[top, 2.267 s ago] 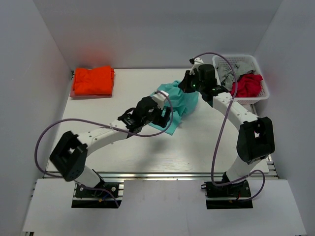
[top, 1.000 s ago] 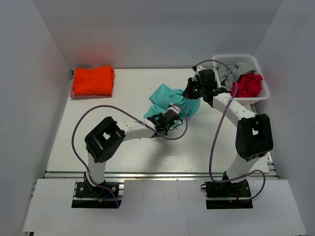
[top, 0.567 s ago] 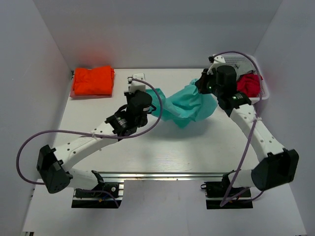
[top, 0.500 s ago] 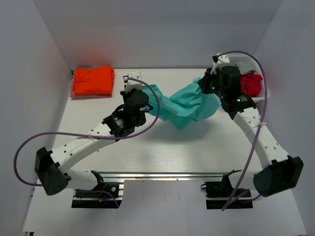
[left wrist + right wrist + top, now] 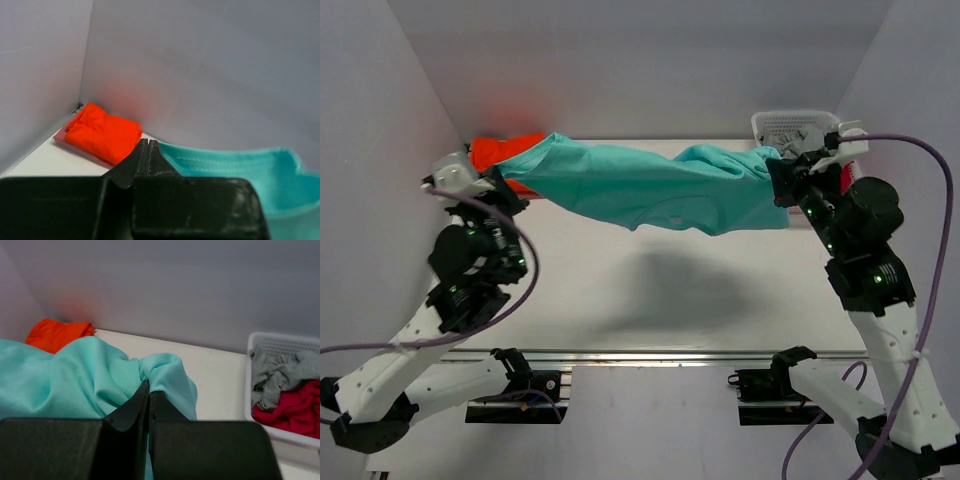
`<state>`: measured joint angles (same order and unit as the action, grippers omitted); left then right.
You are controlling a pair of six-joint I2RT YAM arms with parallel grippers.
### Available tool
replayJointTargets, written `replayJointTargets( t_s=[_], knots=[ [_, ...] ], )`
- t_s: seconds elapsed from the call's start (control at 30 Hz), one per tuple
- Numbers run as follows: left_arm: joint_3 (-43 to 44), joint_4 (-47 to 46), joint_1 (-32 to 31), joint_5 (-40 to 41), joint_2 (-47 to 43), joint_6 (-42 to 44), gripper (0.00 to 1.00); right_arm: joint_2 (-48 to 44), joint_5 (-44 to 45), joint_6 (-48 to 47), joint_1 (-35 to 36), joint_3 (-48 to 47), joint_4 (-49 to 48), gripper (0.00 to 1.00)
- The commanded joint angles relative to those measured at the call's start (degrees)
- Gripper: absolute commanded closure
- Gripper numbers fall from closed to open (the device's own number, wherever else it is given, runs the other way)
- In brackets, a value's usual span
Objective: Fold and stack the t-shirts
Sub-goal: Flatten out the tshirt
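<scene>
A mint-teal t-shirt point(image 5: 650, 185) hangs stretched in the air across the table, held at both ends. My left gripper point(image 5: 498, 176) is shut on its left end, high above the table's left side; in the left wrist view the teal cloth point(image 5: 235, 162) runs off to the right of the pinched jaws point(image 5: 146, 143). My right gripper point(image 5: 775, 172) is shut on the right end, with teal folds point(image 5: 90, 375) bunched over the jaws point(image 5: 149, 387). A folded orange t-shirt point(image 5: 505, 150) lies at the back left corner, partly hidden behind the teal one.
A white basket point(image 5: 798, 124) stands at the back right; the right wrist view shows grey point(image 5: 272, 372) and red point(image 5: 295, 407) clothes in it. White walls enclose the table point(image 5: 650, 290) on three sides.
Both arms have risen and drawn apart, pulling the teal shirt from a bunched heap into a long taut span. The left gripper swung to the far left, the right one toward the basket.
</scene>
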<state>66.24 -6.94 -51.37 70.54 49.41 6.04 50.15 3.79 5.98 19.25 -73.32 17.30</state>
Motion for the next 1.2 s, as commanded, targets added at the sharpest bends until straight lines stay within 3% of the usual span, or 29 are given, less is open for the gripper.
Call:
replayJointTargets(
  t_s=[0.0,0.13,0.27,0.47,0.57,0.73,0.83,0.87,1.0,1.1,1.17],
  knots=[
    [0.3,0.7,0.1,-5.3,-4.5,1.8,1.0,-3.8,-10.2,-2.4,0.0,-1.1,0.5,1.0],
    [0.3,3.0,0.1,-6.0,-6.4,-0.1,1.0,-7.0,-18.3,-1.7,0.0,0.5,0.4,1.0],
    [-1.4,6.3,0.1,-4.4,-5.1,-3.3,1.0,-7.3,-15.8,2.0,0.0,4.9,-1.0,1.0],
    [-6.9,10.0,0.1,2.5,2.4,-12.6,1.0,-0.2,-13.8,8.3,-0.2,13.6,-4.3,1.0],
    [-8.7,14.8,1.6,3.3,10.0,-21.1,1.0,9.4,-12.7,9.3,-0.2,16.0,-7.3,1.0],
    [-6.8,24.3,9.6,-4.2,25.3,-35.7,1.0,25.5,-4.1,9.1,-0.3,11.0,-6.8,1.0],
    [-3.0,24.9,16.0,-11.5,36.3,-36.6,1.0,40.4,-0.5,7.8,-0.8,4.3,-4.6,1.0],
    [2.4,26.6,19.7,-13.5,44.6,-36.6,1.0,51.1,-0.2,7.3,-1.1,-2.9,-1.3,1.0],
    [12.4,26.6,24.4,-18.3,54.4,-34.7,1.0,59.4,1.0,6.6,-1.9,-13.0,0.2,1.0],
    [20.1,27.3,27.1,-22.9,62.6,-33.4,1.0,66.0,1.7,5.6,-2.5,-20.3,2.6,0.85],
    [25.9,28.2,28.2,-25.4,68.0,-32.1,1.0,69.6,1.8,5.5,-2.7,-23.4,4.2,0.62]
  ],
)
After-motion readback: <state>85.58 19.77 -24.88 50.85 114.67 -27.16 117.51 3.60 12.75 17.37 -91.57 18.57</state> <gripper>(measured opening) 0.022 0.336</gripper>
